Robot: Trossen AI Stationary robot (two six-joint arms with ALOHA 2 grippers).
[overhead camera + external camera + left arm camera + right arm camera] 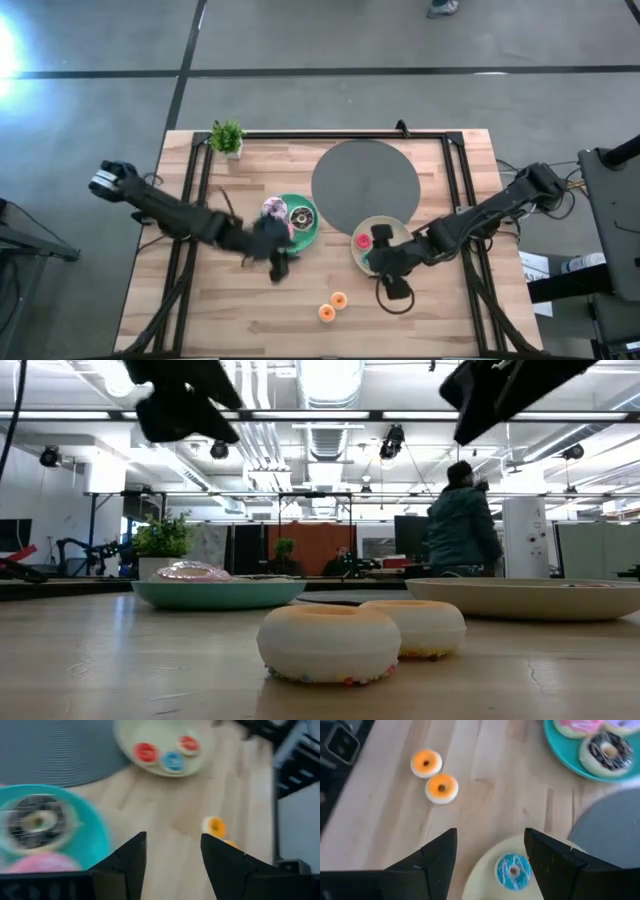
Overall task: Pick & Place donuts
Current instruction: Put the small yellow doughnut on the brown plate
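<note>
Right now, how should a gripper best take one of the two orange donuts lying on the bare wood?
Each orange donut lies flat, hole up, close beside its twin. Probably come straight down and pinch across the outer rim, fingers set along the free sides, away from the neighbour.

Overhead, table-level and both wrist cameras all share the two orange donuts (333, 306).

Two small orange-iced toy ring donuts (426, 763) (441, 788), flat on bare wood, side by side, almost touching. Chocolate-brown ring donut with white specks (608, 751) and pink-iced ring donut (577, 727), both flat on round teal plate (565, 756). Tiny blue-iced ring with sprinkles (513, 870) and two red-iced rings (145, 752) (188, 743) on pale-yellow round plate (125, 740), close together. Perhaps a lilac one at the teal plate's far side.
</note>
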